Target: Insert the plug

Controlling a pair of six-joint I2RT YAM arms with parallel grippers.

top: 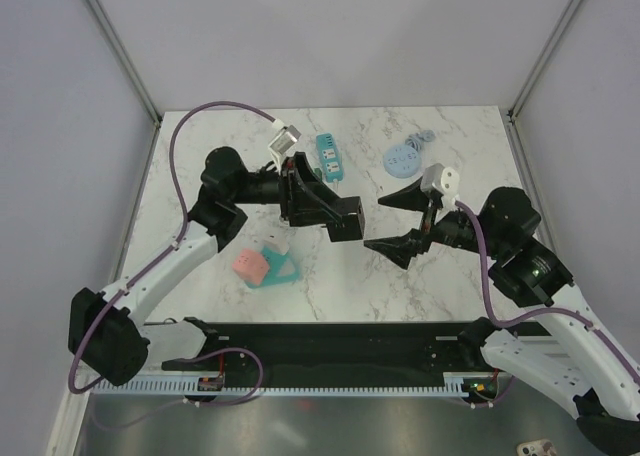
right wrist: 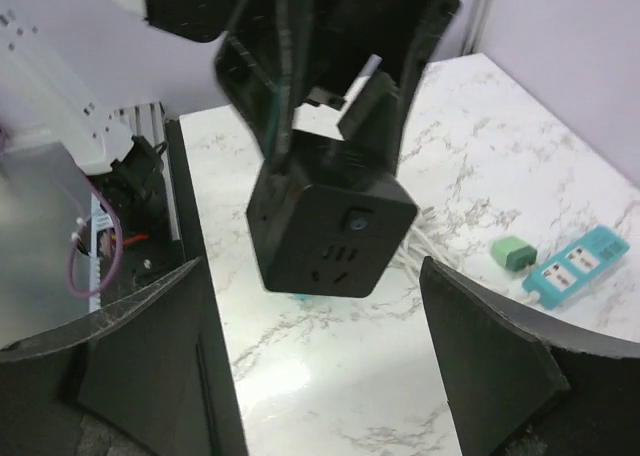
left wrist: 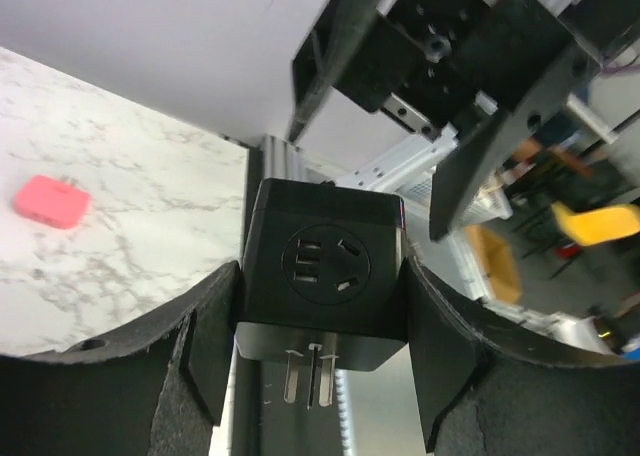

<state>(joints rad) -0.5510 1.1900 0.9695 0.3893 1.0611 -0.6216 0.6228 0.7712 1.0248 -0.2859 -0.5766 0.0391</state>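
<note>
From where I stand, the left fingers point(left wrist: 215, 346) are clamped on two opposite sides of a black cube-shaped plug adapter point(left wrist: 325, 266) and hold it in the air above the white marbled surface point(top: 330, 296), about midway between the two arms. The right fingers point(right wrist: 490, 356) are spread wide and hold nothing. They sit just beside the cube, facing it.

It looks to me like a hand-over or a second grip is coming. To do it well, the right fingers should close on flat side faces that the left pair does not cover. They should stay off the metal prongs and the socket face, and the left pair should let go only once that grip is firm. The prongs have to stay free for the long teal power strip point(top: 328, 158) lying at the far side.

The left wrist view alone shows the flat prongs sticking out beneath the cube. The right wrist view alone shows a small round button on another face of the cube and a little green block point(right wrist: 513, 253) just beside the strip. The top view and the right wrist view both show the strip lying apart from the cube.
</note>
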